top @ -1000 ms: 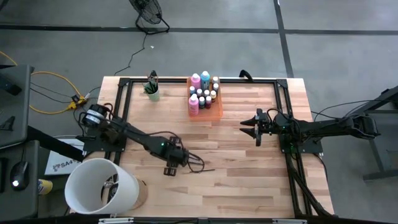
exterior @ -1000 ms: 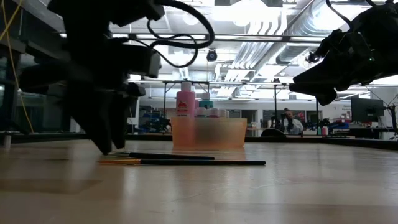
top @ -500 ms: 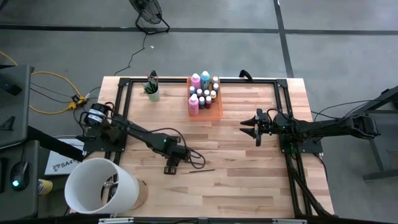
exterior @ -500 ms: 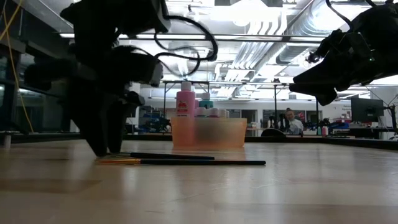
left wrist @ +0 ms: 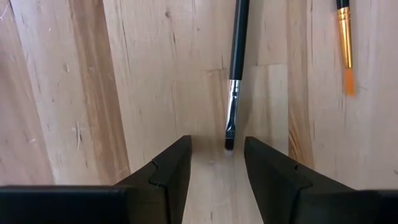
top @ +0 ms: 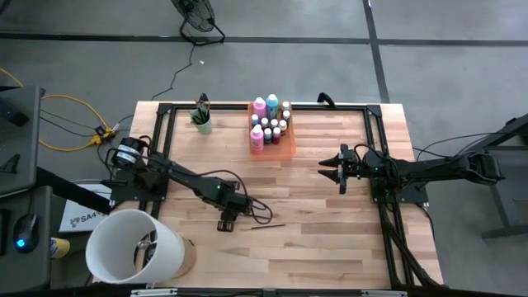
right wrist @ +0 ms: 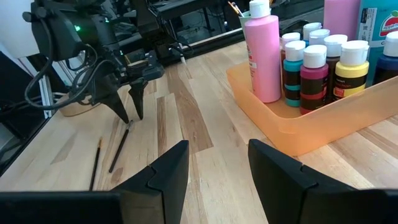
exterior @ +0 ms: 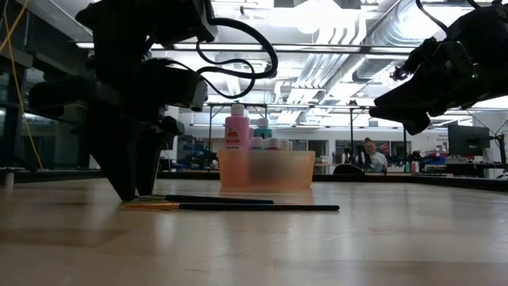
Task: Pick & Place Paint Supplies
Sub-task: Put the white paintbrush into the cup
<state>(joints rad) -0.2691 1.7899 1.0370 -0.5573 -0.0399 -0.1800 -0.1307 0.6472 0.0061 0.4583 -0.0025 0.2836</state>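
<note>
Left tool [left wrist: 216, 163] open, empty (astride brush [left wrist: 236, 68] tip); right tool [right wrist: 217, 163] open, empty

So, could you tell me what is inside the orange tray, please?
The orange tray holds pink bottles, a teal bottle and several small pale-capped bottles standing upright. Its frosted wall and the front bottles cover the lower parts of those behind, so their count is uncertain.

The left gripper [top: 224, 223] points down low over the tabletop with its 2 dark fingers [left wrist: 166, 171] parted, while the right gripper [top: 327, 172] hangs raised, fingers apart.
</note>
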